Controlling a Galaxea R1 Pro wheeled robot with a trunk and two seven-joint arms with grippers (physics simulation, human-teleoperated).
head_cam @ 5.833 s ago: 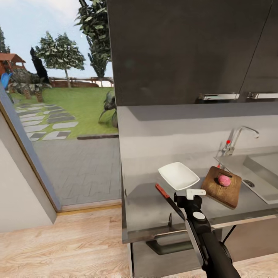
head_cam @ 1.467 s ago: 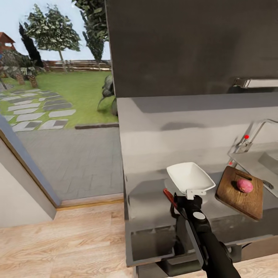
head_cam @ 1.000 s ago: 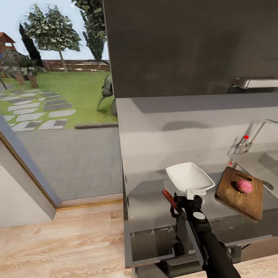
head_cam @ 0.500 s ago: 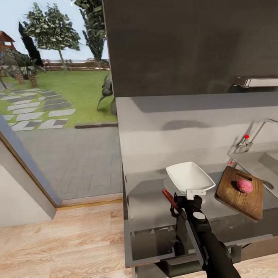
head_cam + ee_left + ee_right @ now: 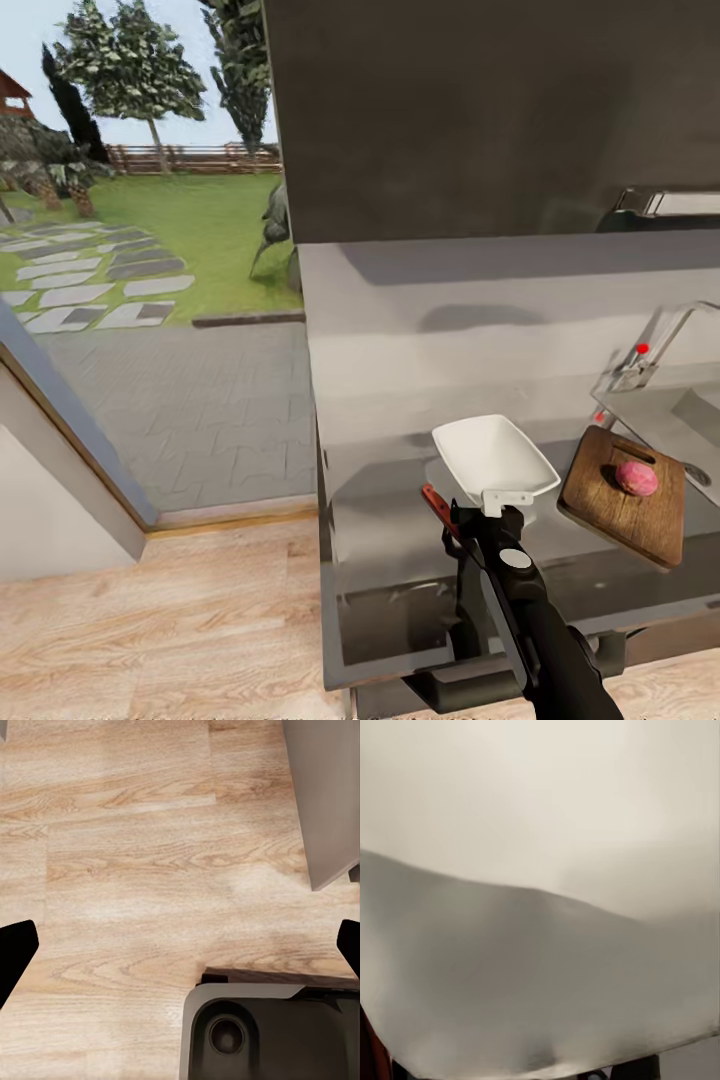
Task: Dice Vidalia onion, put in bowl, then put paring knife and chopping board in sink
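**Onion waits on the board, right arm parked over the knife**

From my head view the Vidalia onion (image 5: pixel 636 477) is already out of the sink (image 5: pixel 690 415) and sits whole on the chopping board (image 5: pixel 625 495), at about 3 o'clock from the bowl (image 5: pixel 494 460). The board lies on the countertop (image 5: pixel 400 530) with its far corner just beside the basin edge. The paring knife (image 5: pixel 437 503) shows as a red handle at the bowl's 8 o'clock, mostly hidden under my right arm.

The right gripper (image 5: pixel 506 497) hovers at the bowl's near rim, its black fingers with nothing between them, so I judge it released. The right wrist camera sees the bowl's pale wall pressed very close, with a sliver of red at one corner. The left gripper (image 5: pixel 180 945) hangs over the wood floor (image 5: pixel 150 840), its dark fingertips wide apart and empty.

I judge the step in hand to be picking up the knife. The risks: dropping toward the handle, the fingers could catch the bowl's rim and shove or tip it; my own forearm hides the blade, so I could close on the wrong part of the knife and push it off the counter's front edge
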